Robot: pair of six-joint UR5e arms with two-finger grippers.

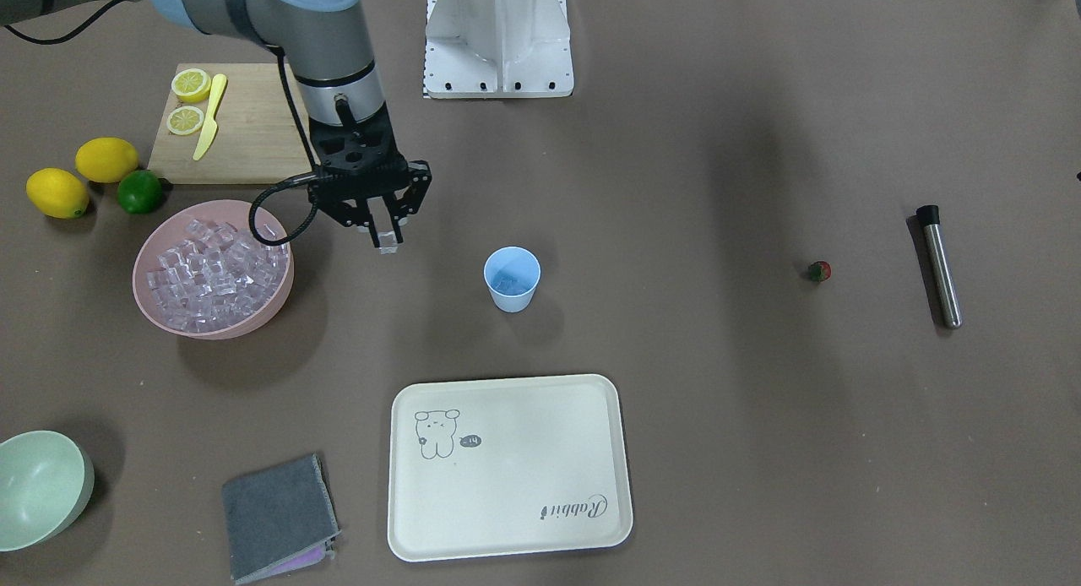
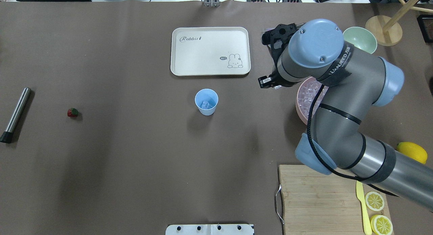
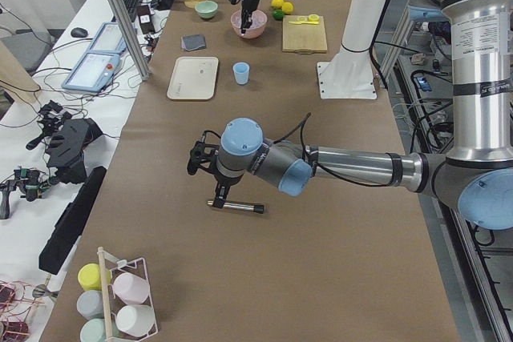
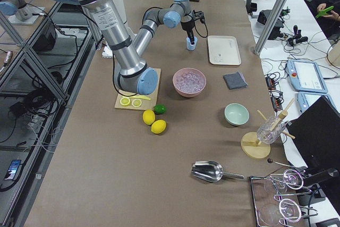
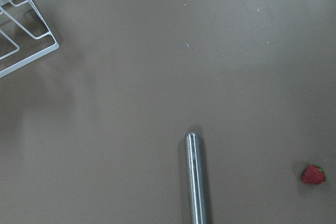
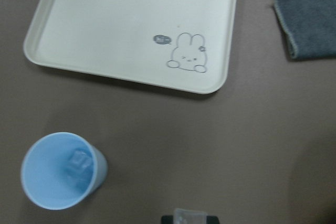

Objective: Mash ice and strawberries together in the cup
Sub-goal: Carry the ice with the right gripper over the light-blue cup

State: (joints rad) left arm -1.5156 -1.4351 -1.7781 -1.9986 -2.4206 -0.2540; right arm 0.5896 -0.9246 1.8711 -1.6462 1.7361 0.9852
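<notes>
Brown counter (image 1: pixel 718 451); cream tray (image 1: pixel 524 468) at near edge, pink bowl (image 1: pixel 262 311) heaped with ice (image 1: pixel 211 274) beyond. Right pincer (image 1: pixel 384 234) pointing down between bowl and cup (image 1: pixel 512 302), clear of counter, pinching glassy ice cube (image 1: pixel 388 248). Left pincer (image 3: pixel 216 195) low over steel rod (image 1: pixel 940 269); spread or pressed together, cannot tell. Light blue cup upright mid-counter behind tray, some ice inside. Tiny red strawberry (image 1: pixel 819 271) well apart from cup, near rod.
</notes>
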